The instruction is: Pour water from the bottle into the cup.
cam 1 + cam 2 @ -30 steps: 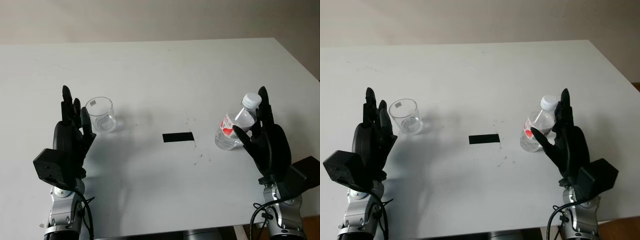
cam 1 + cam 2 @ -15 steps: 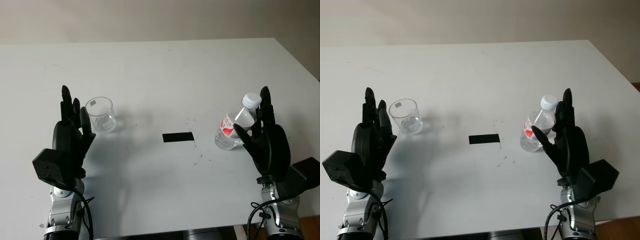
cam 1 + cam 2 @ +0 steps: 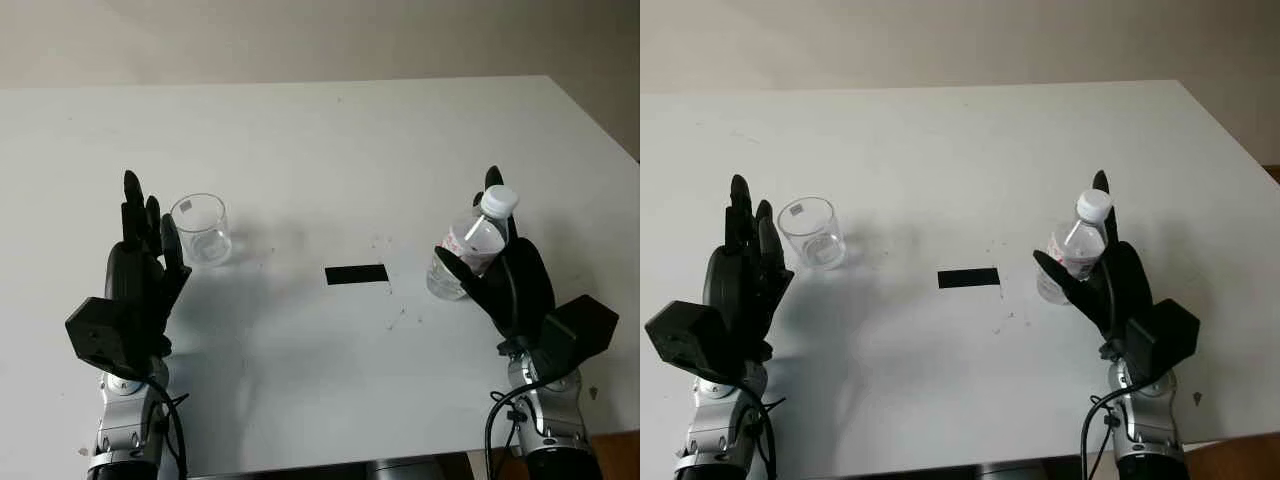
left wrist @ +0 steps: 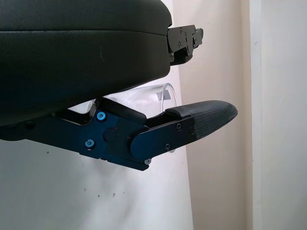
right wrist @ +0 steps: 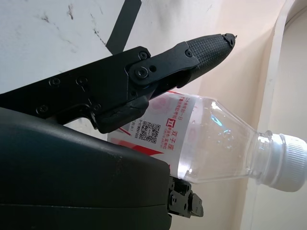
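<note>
So the right hand (image 3: 497, 283) is open around the bottle (image 3: 466, 252) on the right side of the white surface (image 3: 320, 130), thumb on one side and fingers behind it, though it's not closed on the bottle. The bottle's white cap (image 5: 288, 162) looks like it's on, which is the obvious snag: tip it like that and nothing comes out. It's also a thin clear plastic bottle, so too hard a squeeze could crumple it, and too loose a one lets it slip or tip over during the lift. The cup (image 3: 201, 229) sits well apart on the left side, with the left hand (image 3: 140, 277) open just beside it, not holding it. If the pour comes in off-centre, water ends up around the black tape strip (image 3: 356, 274) or on the surface instead.
</note>
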{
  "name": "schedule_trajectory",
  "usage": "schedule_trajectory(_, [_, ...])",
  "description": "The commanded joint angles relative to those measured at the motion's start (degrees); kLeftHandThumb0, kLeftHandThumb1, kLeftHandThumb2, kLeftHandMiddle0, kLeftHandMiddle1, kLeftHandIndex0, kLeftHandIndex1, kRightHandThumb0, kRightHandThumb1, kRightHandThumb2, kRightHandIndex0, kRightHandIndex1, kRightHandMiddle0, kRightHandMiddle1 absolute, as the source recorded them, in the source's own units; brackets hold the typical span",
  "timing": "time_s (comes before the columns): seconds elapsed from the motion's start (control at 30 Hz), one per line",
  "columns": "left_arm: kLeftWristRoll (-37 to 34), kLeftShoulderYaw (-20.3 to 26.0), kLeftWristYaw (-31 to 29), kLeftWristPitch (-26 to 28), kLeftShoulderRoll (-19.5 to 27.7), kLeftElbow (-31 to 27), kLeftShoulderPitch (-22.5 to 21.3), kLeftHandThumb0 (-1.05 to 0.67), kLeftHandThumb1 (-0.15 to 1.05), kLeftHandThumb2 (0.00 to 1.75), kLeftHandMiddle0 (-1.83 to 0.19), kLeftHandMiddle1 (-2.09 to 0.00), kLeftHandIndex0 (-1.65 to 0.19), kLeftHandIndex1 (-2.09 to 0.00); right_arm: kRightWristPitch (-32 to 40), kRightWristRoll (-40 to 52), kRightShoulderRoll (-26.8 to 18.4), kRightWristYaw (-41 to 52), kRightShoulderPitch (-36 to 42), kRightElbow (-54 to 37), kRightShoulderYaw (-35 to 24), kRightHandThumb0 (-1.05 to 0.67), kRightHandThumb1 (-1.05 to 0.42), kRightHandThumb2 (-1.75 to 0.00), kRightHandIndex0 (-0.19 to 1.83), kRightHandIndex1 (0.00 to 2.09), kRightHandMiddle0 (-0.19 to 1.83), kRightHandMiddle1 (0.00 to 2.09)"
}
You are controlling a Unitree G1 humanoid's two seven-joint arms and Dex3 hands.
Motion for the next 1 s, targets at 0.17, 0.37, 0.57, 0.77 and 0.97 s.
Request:
schedule_trajectory(0.17, [0.27, 0.15, 0.10, -0.48, 0.31, -1.05, -0.20, -0.76, 1.05, 0.70, 0.19, -0.25, 0.15, 0.00, -0.17, 4.83, 1.99, -0.35, -0.87, 0.27, -2.00, -0.70, -0.93, -0.04, -0.06, 0.07, 0.01, 0.11])
schedule_trajectory(0.37, [0.03, 0.24, -0.17, -0.74, 0.31, -0.98, -0.16, -0.74, 1.05, 0.71, 0.19, -0.25, 0.14, 0.00, -0.89, 0.25, 2.81, -8.06, -0.53, -0.68, -2.09, -0.46, -0.96, -0.06, 0.47, 1.86, 0.36, 1.77])
schedule_trajectory(0.57, [0.52, 0.13, 0.35, -0.64, 0.17, -1.18, -0.14, -0.75, 1.05, 0.70, 0.19, -0.27, 0.13, 0.00, -1.45, -0.67, 2.34, -8.54, -0.24, -0.97, -1.85, -0.33, -1.03, -0.06, 0.54, 2.09, 0.46, 2.09])
schedule_trajectory(0.77, [0.50, 0.14, 0.32, -1.10, 0.09, -0.98, -0.08, -0.76, 1.05, 0.70, 0.19, -0.27, 0.13, 0.00, -2.71, 0.08, 1.57, -5.38, -0.05, -0.74, -1.52, -0.25, -1.04, -0.06, 0.56, 2.09, 0.48, 2.09])
schedule_trajectory(0.97, [0.56, 0.04, 0.59, -1.16, -0.07, -1.01, 0.00, -0.75, 1.05, 0.70, 0.19, -0.26, 0.13, 0.00, -0.82, -0.24, 0.36, -2.65, 0.14, -1.12, -0.61, -0.30, -1.04, -0.05, 0.55, 2.09, 0.45, 2.09])
